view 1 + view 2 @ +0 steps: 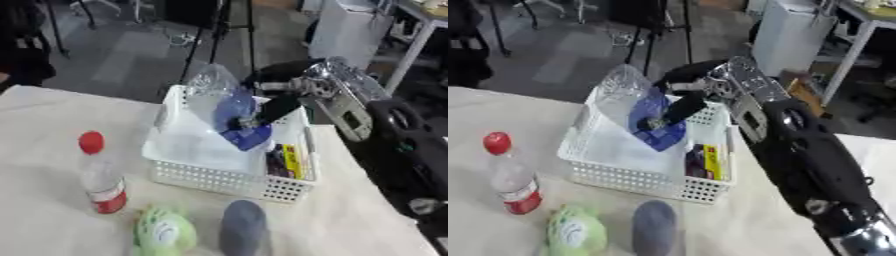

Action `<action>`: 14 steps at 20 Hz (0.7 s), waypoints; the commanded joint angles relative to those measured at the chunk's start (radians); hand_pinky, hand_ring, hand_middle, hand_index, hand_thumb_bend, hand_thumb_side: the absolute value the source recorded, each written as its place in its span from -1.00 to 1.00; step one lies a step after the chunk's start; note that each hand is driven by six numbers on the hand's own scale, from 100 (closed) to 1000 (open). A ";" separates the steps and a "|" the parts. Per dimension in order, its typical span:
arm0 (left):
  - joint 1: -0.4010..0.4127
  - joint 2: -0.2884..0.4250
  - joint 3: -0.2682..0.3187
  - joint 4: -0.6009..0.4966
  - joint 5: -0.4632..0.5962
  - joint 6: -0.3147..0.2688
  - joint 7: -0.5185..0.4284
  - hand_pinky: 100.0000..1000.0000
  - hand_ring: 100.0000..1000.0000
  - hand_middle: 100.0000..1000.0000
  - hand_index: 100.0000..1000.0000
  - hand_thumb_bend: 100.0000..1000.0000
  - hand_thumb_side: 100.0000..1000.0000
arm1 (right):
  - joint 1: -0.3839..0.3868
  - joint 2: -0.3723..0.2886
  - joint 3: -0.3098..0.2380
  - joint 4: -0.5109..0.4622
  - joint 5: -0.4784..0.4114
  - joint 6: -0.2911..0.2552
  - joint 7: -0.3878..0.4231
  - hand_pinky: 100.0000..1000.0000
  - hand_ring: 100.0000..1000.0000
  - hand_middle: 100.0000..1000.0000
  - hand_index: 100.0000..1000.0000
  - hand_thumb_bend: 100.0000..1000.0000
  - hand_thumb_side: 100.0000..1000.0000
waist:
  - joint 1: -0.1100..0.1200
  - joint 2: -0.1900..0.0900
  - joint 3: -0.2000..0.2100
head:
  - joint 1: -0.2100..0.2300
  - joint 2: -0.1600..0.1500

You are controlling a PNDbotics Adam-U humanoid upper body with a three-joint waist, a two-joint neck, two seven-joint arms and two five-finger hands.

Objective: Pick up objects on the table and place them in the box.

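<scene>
Plastic bottle (219,97), clear with a blue label, is tilted over the white basket (188,177), and we've got our right hand (682,107) with its fingers wrapped round it. There's a yellow and dark packet (284,162) already inside. Out front on the surface (44,150): a red-capped bottle (101,177), a green round thing (164,232) and a grey oval thing (242,227).

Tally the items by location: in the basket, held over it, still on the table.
In the white basket: 1, a dark and yellow pack.
Held over the basket by the right robot hand: 1, a clear bottle with a blue label.
On the table: 3, a red-capped bottle, a green round item, a grey oval item.
Total: 5.
</scene>
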 commanded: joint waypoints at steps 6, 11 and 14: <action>-0.015 0.016 0.000 -0.014 -0.005 -0.003 0.001 0.42 0.78 0.75 0.54 -1.00 1.00 | 0.016 -0.109 -0.013 -0.080 0.128 0.026 -0.147 1.00 1.00 0.89 1.00 -0.26 1.00 | -0.003 -0.006 0.006 | -0.002 -0.018; -0.019 0.020 -0.001 -0.014 -0.006 -0.003 0.002 0.42 0.78 0.75 0.54 -1.00 1.00 | 0.022 -0.122 -0.029 -0.069 0.235 0.052 -0.214 1.00 1.00 0.91 1.00 -0.11 1.00 | -0.012 0.003 0.014 | -0.008 -0.028; -0.019 0.023 0.000 -0.014 -0.008 -0.003 0.002 0.42 0.78 0.75 0.54 -1.00 1.00 | 0.026 -0.122 -0.038 -0.043 0.264 0.055 -0.238 1.00 1.00 0.91 1.00 0.06 1.00 | -0.018 0.007 0.017 | -0.011 -0.032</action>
